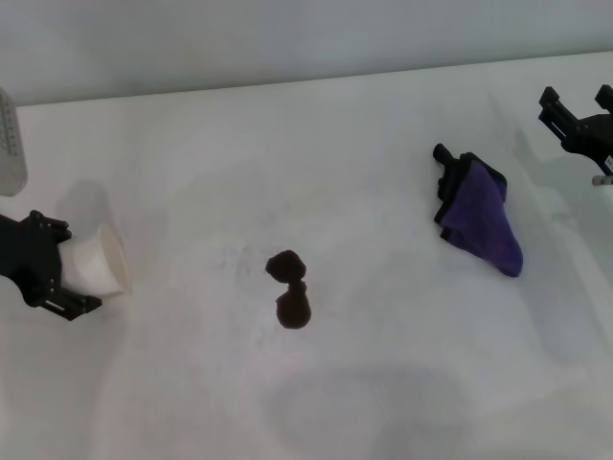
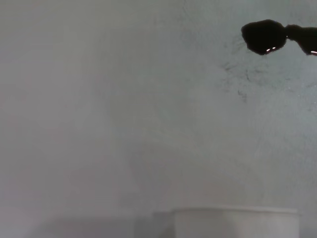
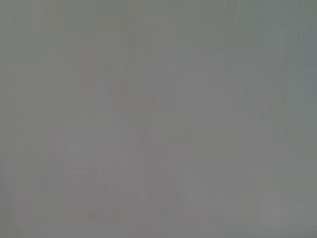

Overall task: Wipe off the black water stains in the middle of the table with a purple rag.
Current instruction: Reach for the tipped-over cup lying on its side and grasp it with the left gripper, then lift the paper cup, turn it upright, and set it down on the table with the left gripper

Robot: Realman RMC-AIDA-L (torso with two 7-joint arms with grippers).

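Note:
The black water stains (image 1: 290, 287), two dark blobs joined like a figure eight, sit in the middle of the white table (image 1: 287, 153). They also show in the left wrist view (image 2: 267, 35). The purple rag (image 1: 484, 216), with black edging and a black loop tab, lies bunched on the table to the right of the stains. My right gripper (image 1: 577, 98) is open and empty, beyond the rag at the far right, apart from it. My left gripper (image 1: 81, 268) is at the left edge, open around a white paper cup (image 1: 101, 261) lying on its side. The right wrist view shows only bare table.
The cup's rim shows in the left wrist view (image 2: 235, 223). A pale upright object (image 1: 8, 144) stands at the far left edge. The table's back edge (image 1: 287, 86) meets a grey wall.

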